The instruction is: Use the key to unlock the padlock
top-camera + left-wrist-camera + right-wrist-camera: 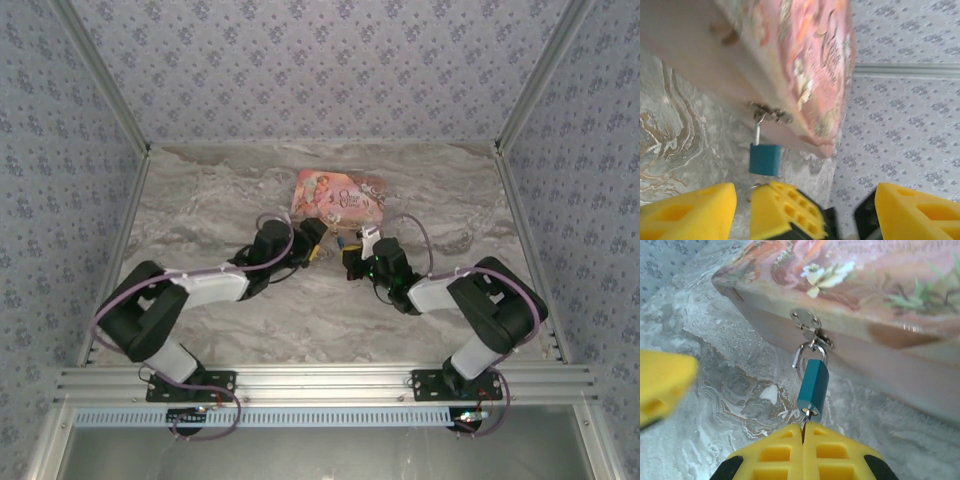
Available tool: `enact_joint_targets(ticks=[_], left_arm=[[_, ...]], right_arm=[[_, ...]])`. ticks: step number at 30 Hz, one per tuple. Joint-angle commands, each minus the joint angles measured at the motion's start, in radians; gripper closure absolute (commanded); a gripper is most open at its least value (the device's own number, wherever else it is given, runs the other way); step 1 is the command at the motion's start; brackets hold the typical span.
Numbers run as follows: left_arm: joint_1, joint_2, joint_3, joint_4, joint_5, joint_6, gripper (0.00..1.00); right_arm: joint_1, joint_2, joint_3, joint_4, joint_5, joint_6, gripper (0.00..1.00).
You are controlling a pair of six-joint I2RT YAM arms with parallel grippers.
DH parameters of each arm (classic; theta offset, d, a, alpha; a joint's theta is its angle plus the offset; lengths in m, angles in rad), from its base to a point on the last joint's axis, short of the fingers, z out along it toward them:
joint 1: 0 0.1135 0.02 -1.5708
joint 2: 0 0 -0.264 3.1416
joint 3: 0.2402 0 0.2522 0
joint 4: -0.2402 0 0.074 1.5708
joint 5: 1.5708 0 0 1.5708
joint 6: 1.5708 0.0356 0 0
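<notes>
The pink box (pixel 338 195) stands right behind the padlock (pixel 812 387), while the table (pixel 200 210) on either side lies bare

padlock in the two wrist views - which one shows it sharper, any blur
Right wrist view: the padlock is fairly crisp, the pink box behind it a little soft; left wrist view: the padlock is still fairly clear, but the box is smeared, its print blurred.

teal-blue padlock (pixel 812 385), silvery shackle (pixel 798 358), pink illustrated box (pixel 880 275), grey marbled table (pixel 715 365), yellow right tool (pixel 802 432)
</notes>
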Motion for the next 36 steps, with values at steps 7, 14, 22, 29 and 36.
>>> enact_joint_targets(ticks=[7,14,22,29,36], left_arm=[[0.098,-0.148,0.077,-0.367,-0.058,0.254,0.19],[0.240,-0.094,0.240,-0.609,0.030,0.490,0.12],[0.334,0.115,0.476,-0.736,0.170,0.710,0.12],[0.340,0.340,0.706,-0.847,0.304,0.852,0.12],[0.340,0.448,0.750,-0.871,0.304,0.866,0.18]], right_arm=[[-0.033,0.104,-0.035,0.134,-0.098,0.539,1.00],[-0.060,0.069,-0.028,0.004,-0.069,0.581,0.80],[-0.122,-0.069,-0.063,-0.165,-0.033,0.493,0.52],[-0.196,-0.082,-0.007,-0.186,-0.274,0.330,0.39],[-0.259,-0.046,0.042,-0.134,-0.387,0.282,0.32]])
